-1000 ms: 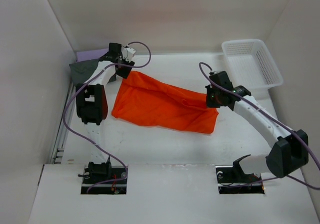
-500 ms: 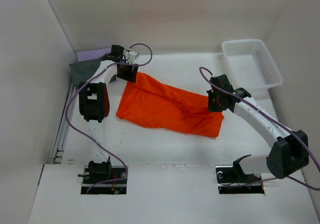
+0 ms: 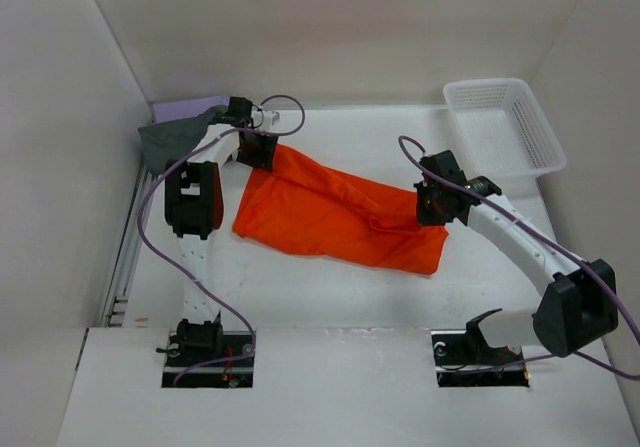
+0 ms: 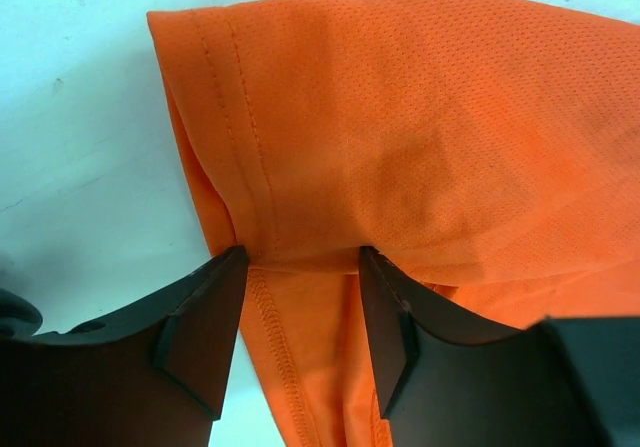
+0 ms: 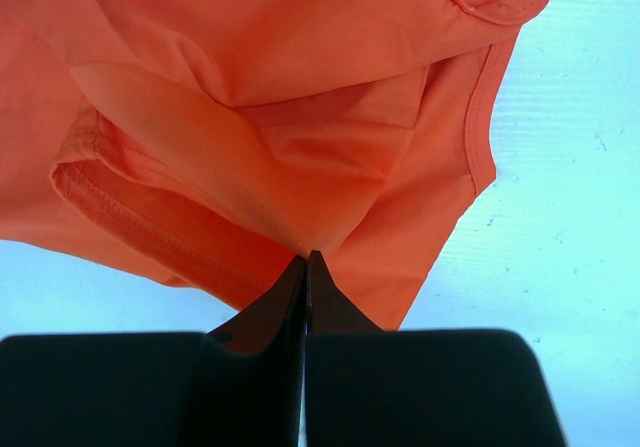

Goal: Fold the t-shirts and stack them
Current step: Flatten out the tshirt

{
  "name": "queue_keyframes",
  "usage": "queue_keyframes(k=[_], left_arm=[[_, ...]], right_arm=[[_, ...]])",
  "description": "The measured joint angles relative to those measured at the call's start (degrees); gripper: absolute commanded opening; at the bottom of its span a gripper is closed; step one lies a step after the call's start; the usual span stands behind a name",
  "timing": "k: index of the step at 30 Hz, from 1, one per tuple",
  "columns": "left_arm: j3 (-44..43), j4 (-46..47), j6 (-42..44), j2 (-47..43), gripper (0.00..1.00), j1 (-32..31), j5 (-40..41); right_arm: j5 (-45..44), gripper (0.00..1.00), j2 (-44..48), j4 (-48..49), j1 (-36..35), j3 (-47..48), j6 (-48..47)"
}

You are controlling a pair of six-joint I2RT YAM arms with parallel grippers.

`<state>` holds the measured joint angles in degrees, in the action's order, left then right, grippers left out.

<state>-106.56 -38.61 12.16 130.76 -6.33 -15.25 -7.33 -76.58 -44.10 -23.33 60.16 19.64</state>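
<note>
Orange shirt (image 3: 335, 212) dragged rightward, left fingers (image 4: 195, 337) straddling hem (wrist view only)

The orange t-shirt (image 4: 450, 117) is matt, fine-mesh knit cloth with stitched hems; the basket (image 3: 540, 137) is white plastic lattice.

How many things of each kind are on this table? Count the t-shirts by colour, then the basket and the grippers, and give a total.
Orange t-shirt: 1
Dark grey t-shirt: 1
Lavender t-shirt: 1
White basket: 1
Grippers: 2, left gripper and right gripper
Total: 6
</note>
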Motion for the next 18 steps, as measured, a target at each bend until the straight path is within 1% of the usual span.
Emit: queue_keyframes(k=[6, 9, 11, 18], left_arm=[[0.0, 1.4, -0.46, 0.0, 0.51, -0.17, 0.96], [0.0, 2.43, -0.9, 0.0, 0.46, -0.17, 1.07], [0.0, 2.64, -1.09, 0.0, 0.4, -0.17, 1.07], [0.0, 2.6, -1.62, 0.0, 0.05, -0.17, 1.03]], right_arm=[[0.0, 0.0, 0.0, -0.15, 0.0, 0.0, 0.0], [0.0, 0.0, 0.0, -0.28, 0.0, 0.0, 0.0], [0.0, 0.0, 0.0, -0.33, 0.0, 0.0, 0.0], [0.0, 0.0, 0.0, -0.44, 0.0, 0.0, 0.0]])
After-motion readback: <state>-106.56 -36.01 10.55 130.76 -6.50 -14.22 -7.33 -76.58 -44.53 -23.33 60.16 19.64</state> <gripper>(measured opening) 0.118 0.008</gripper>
